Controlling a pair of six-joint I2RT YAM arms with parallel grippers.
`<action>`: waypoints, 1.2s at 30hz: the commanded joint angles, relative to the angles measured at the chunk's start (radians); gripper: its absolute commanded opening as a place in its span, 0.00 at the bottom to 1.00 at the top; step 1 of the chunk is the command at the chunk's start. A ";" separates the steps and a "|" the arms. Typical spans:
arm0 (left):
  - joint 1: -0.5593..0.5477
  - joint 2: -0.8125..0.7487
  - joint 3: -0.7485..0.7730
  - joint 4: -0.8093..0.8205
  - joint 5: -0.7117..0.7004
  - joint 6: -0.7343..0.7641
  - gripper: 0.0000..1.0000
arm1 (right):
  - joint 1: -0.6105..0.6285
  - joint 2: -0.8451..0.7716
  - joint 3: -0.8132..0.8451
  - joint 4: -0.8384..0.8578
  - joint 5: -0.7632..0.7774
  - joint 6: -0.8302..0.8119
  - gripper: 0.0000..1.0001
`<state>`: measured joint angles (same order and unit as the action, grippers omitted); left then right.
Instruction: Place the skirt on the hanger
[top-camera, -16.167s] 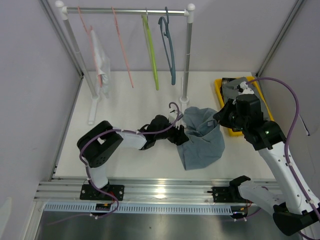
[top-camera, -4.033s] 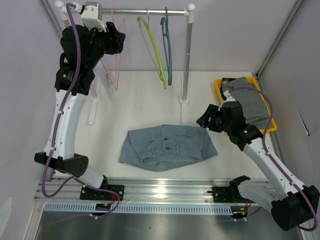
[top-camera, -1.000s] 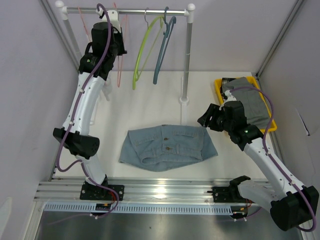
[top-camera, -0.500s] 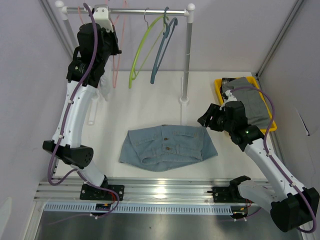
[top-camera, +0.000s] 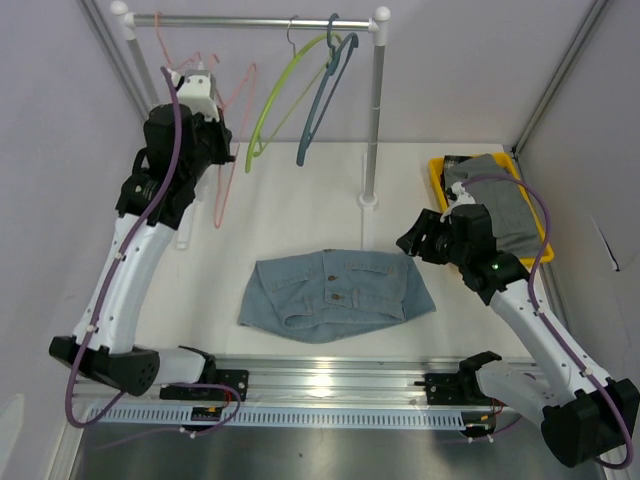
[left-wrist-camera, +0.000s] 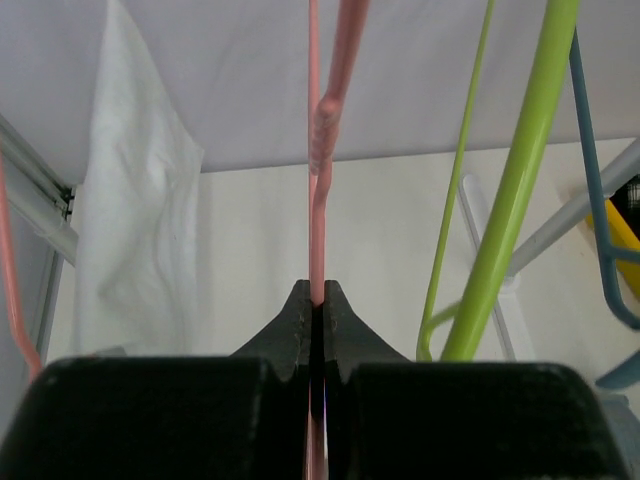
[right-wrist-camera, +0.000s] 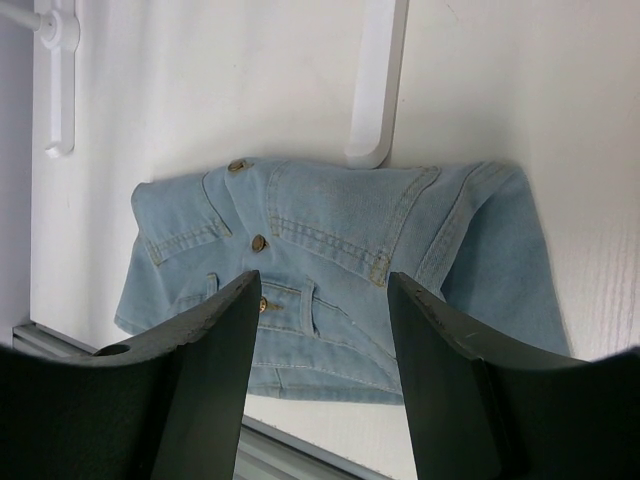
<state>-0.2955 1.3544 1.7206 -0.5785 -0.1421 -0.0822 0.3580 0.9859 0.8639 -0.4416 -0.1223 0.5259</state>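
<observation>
White tabletop (top-camera: 300, 200), rail (top-camera: 260, 20) at back. Left claw (left-wrist-camera: 317, 300) pressed tight on pink hanger (left-wrist-camera: 314, 200), thin bar pinched between tips. Hanger looks lifted off rail. Skirt (top-camera: 335, 293) lies flat, middle of tabletop. Right claw (right-wrist-camera: 322, 290) spread wide above skirt's right edge, holding nothing. To do well: bring hanger down slow, keep pinch firm so it won't twist, dodge green hanger (top-camera: 275, 105) close by.

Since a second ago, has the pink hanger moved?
Yes. The pink hanger, clamped in the left fingers, has come down and away from the rail, toward the arms' bases.
</observation>
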 joint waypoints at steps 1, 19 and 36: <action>-0.007 -0.107 -0.082 0.068 0.021 -0.040 0.00 | -0.002 -0.021 -0.011 0.024 -0.011 -0.023 0.59; -0.146 -0.679 -0.875 0.059 0.078 -0.335 0.00 | -0.004 -0.044 0.020 -0.037 -0.004 -0.058 0.59; -0.471 -0.597 -1.072 0.387 0.469 -0.370 0.00 | 0.087 -0.121 0.083 -0.158 0.044 -0.038 0.57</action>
<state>-0.7204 0.6891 0.6556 -0.3191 0.2848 -0.4374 0.4274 0.9051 0.8967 -0.5766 -0.0956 0.4850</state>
